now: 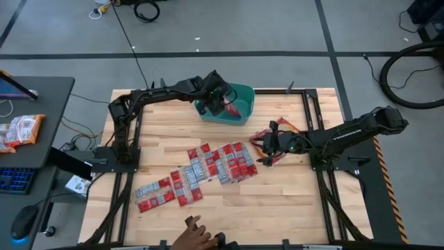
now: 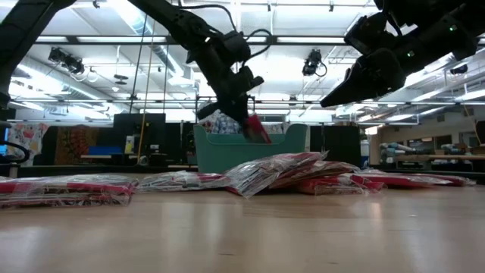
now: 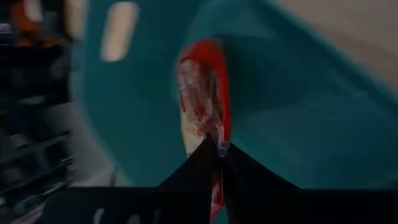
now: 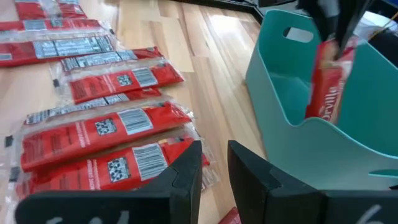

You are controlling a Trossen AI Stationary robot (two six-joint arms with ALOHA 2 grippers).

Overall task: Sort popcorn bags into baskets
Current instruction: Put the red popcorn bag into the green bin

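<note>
The left gripper [image 1: 223,101] clenches one red popcorn bag [image 4: 328,81] hanging upright over the teal basket [image 1: 243,97] at the table's far side. The right gripper [image 1: 264,147], jaws parted and empty, hovers beside the spread of remaining popcorn bags [image 1: 201,170] on the wooden table [image 1: 277,201].

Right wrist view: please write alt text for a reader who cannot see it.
The left gripper holds a red popcorn bag over the teal basket. More red bags lie on the wooden table, beyond the open right gripper.
</note>
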